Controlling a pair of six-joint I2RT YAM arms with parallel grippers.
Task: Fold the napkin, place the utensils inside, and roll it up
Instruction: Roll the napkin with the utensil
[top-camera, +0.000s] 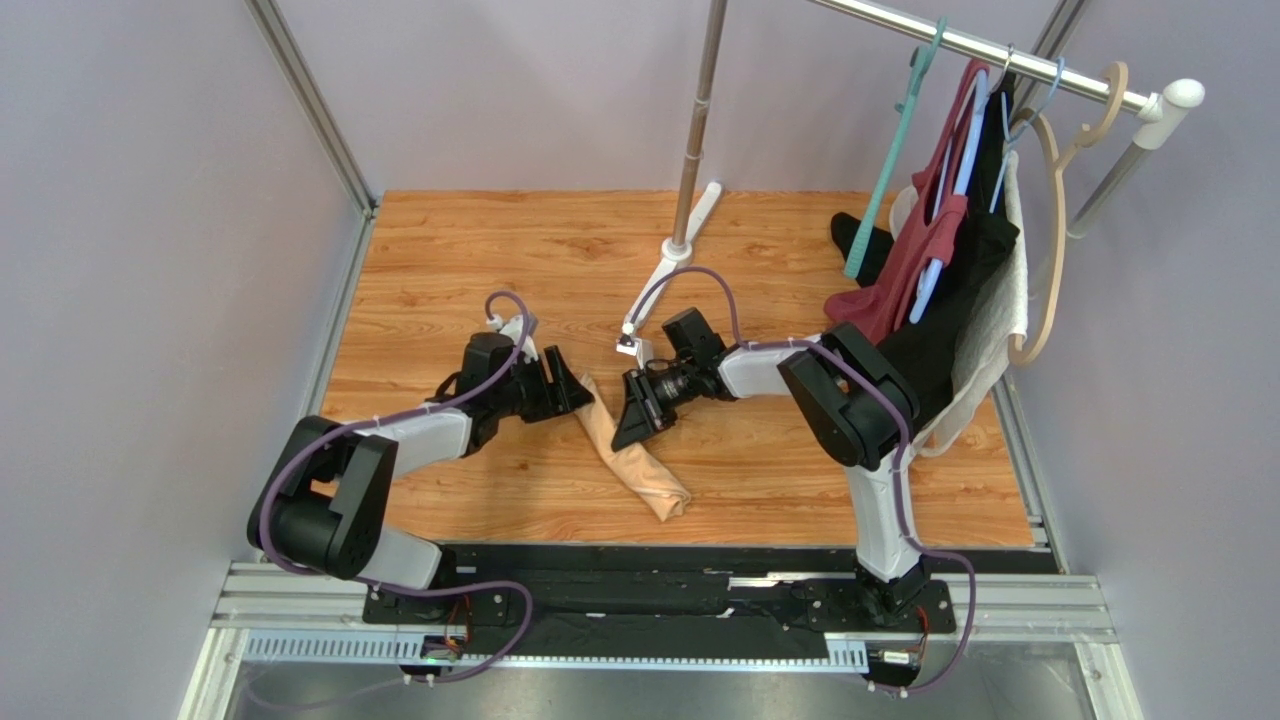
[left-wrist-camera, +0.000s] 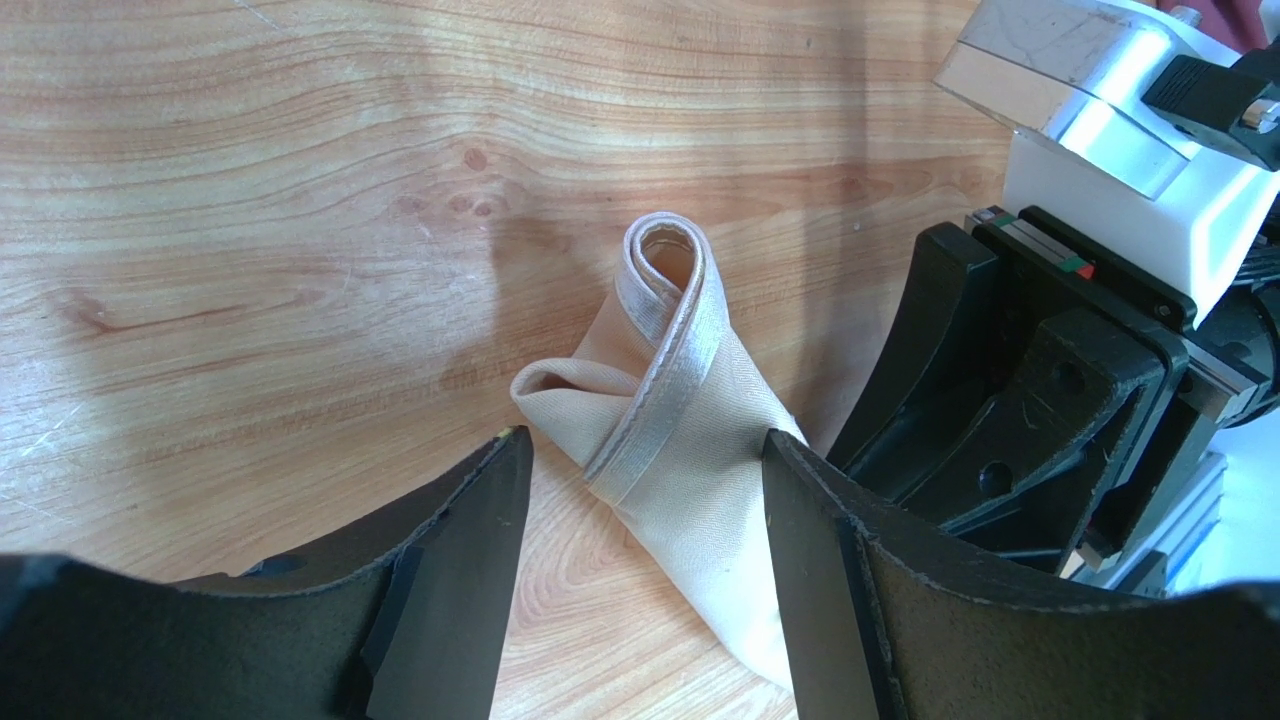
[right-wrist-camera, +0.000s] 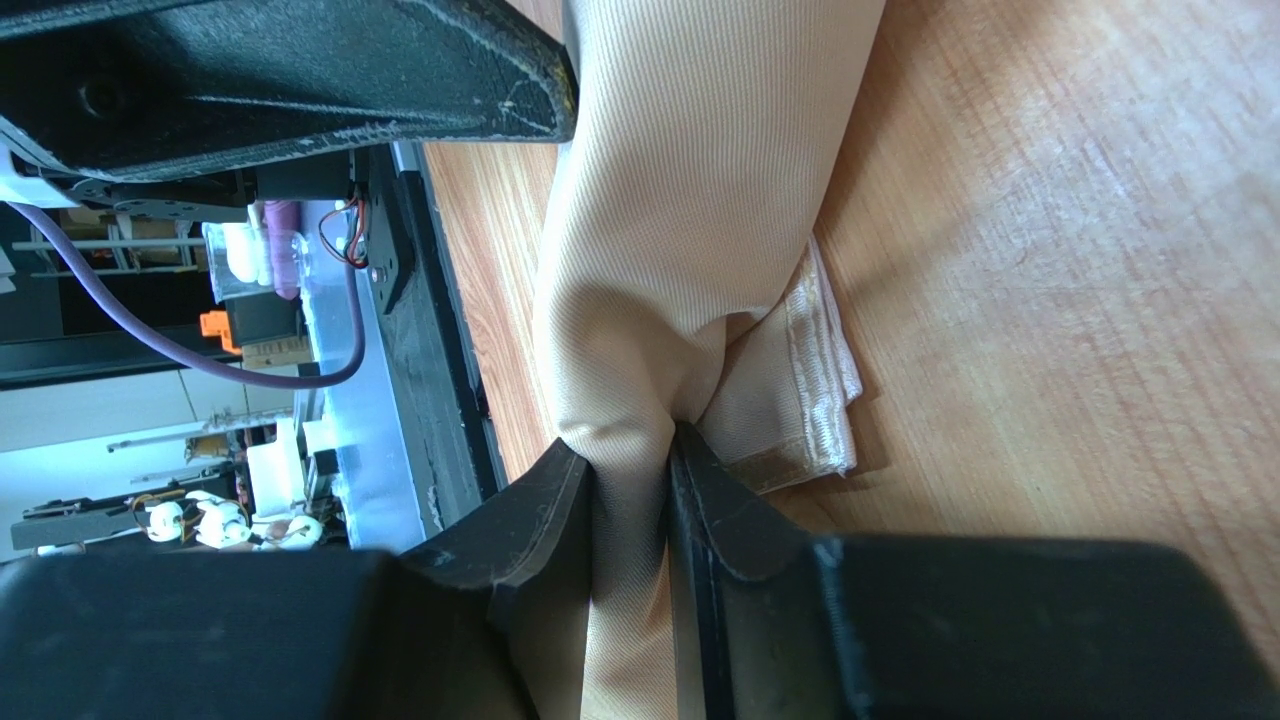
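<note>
Peach-tan cloth: the napkin (top-camera: 643, 458) lies on the wood counter (top-camera: 451, 255) as a long narrow bundle. One end is curled into a loose loop with a satin hem showing.

State of the right tool (right-wrist-camera: 631, 450): narrow, with its fingers pinched on a fold of the napkin from both sides. The cloth runs on ahead of the fingers. A flat hemmed corner sits on the counter just beside the pinch.

State of the left tool (left-wrist-camera: 646, 446): wide, holding nothing. The looped end sits just ahead of it, in line with the gap between its fingers. Neither finger appears to touch cloth.

Key relation: the bundle's long axis runs diagonally, from the gap between the two tools back toward the arm bases on the right arm's side. The right tool is on the bundle. The left tool is just beside the looped end, facing the right tool across it.

Judgement: a next tuck or roll depends on the left tool closing straight ahead onto that loop, across the long axis, while the right tool anchors. The roll looks loose.

No spoon shows in any view. Whether it is inside the bundle cannot be told.

Writing: none legible. There is only a small red and green mark on the right tool's body, seen from the left wrist.
</note>
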